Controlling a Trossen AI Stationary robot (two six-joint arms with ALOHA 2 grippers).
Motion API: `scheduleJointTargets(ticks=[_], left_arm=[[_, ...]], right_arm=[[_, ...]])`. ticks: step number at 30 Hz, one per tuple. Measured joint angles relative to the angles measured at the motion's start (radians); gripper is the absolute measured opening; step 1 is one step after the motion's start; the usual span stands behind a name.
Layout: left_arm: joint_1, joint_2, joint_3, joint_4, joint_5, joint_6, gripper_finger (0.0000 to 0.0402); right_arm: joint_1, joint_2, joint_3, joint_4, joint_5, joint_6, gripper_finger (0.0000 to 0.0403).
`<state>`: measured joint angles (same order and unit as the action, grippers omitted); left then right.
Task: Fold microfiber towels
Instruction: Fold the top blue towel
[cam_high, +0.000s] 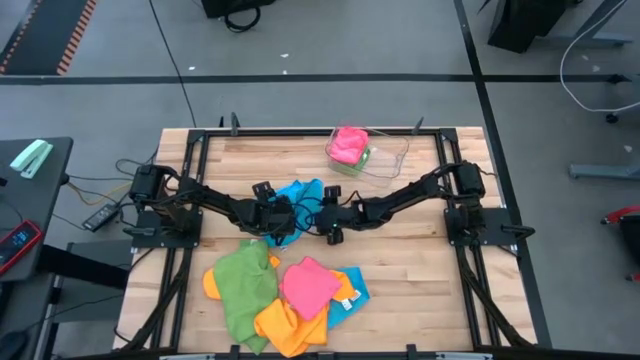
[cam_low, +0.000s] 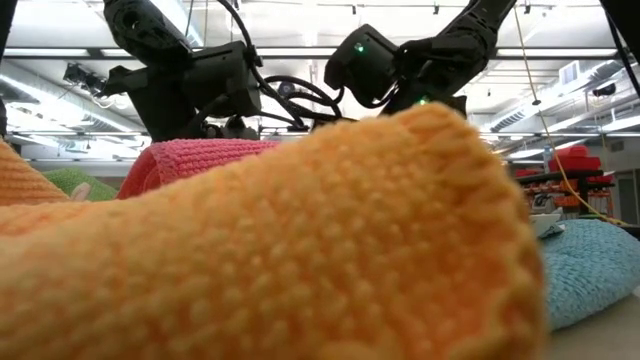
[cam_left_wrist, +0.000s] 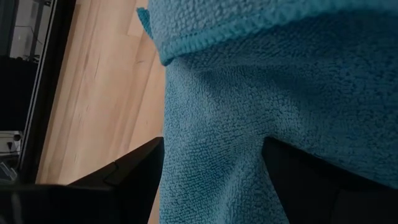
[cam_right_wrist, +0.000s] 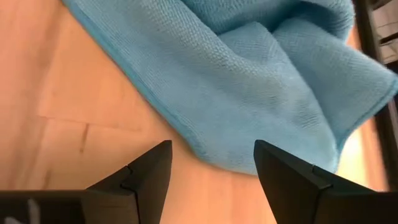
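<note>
Blue towel (cam_high: 300, 195) crumpled mid-table, no clear axis, between spread left claw (cam_high: 277, 222) and right claw (cam_high: 331, 216), both empty

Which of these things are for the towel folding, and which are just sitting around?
For the job:
blue towel between both grippers
pile of towels, green, pink, orange, blue
pink towel in the tray
left gripper
right gripper
clear plastic tray

Just lying about:
wooden table

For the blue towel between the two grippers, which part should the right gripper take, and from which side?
The hemmed edge nearest the right gripper, approached from the right, low over the table. The blue towel lies bunched with that edge flat on the wood just ahead of the open fingers. The left gripper straddles the opposite side.
</note>
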<state>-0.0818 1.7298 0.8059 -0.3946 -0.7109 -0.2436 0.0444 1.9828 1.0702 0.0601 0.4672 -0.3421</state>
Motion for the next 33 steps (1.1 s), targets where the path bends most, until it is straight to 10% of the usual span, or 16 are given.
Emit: scheduleJointTargets(ticks=[17,33], left_arm=[[0.000,0.000,0.000,0.001,0.000,0.002,0.0286],[0.000,0.000,0.000,0.002,0.000,0.004,0.0286]], right_arm=[[-0.102,0.001,-0.001,0.123,-0.119,-0.208,0.0226],[-0.137,0.001,-0.001,0.058,-0.186,-0.174,0.0089]])
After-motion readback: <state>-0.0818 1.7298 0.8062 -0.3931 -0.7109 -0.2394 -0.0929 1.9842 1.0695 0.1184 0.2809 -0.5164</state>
